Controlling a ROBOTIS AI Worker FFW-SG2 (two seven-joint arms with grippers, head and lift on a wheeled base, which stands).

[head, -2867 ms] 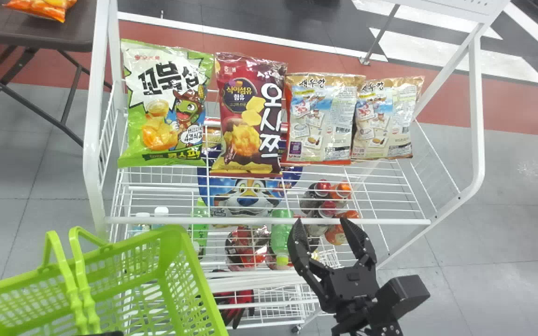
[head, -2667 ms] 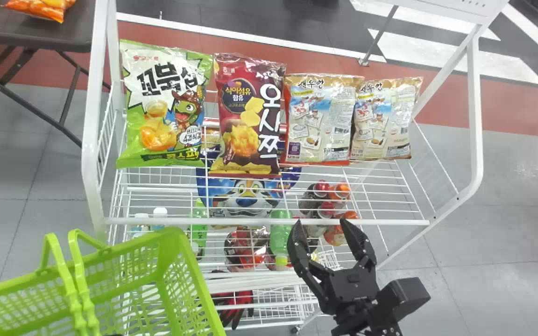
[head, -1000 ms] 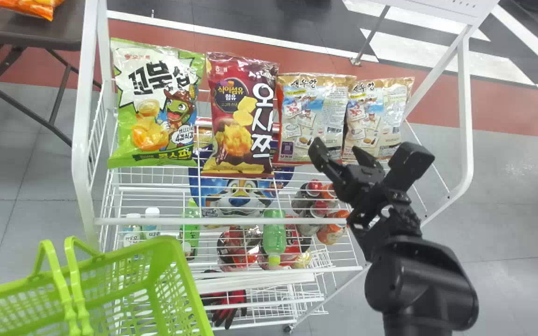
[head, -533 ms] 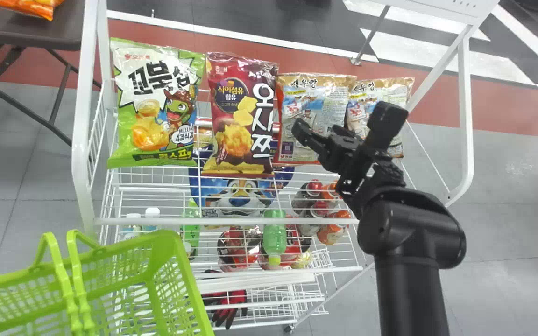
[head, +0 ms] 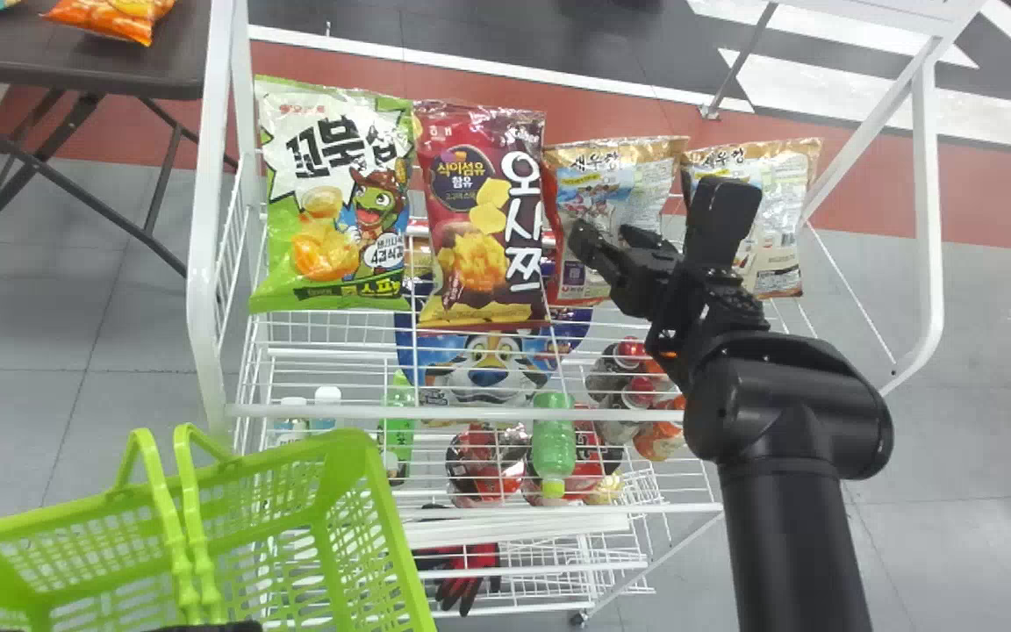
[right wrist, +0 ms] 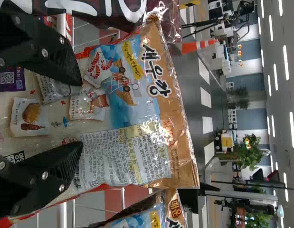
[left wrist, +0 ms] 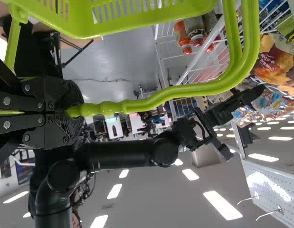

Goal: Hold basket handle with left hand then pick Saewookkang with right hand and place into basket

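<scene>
Right hand (head: 607, 233) open, left hand (head: 216, 627) clenched

Head view: my right claw (head: 613, 239) hides the lower right of one tan-and-blue plastic Saewookkang bag (head: 602, 180); the arm covers the lower left of the second Saewookkang bag (head: 782, 219). The picture's bottom edge cuts off the light-green perforated plastic basket (head: 354, 461) and most of my left claw (head: 211, 627). Right wrist view: the top edge crops the dark red, white-lettered snack bag (right wrist: 161, 21).
</scene>
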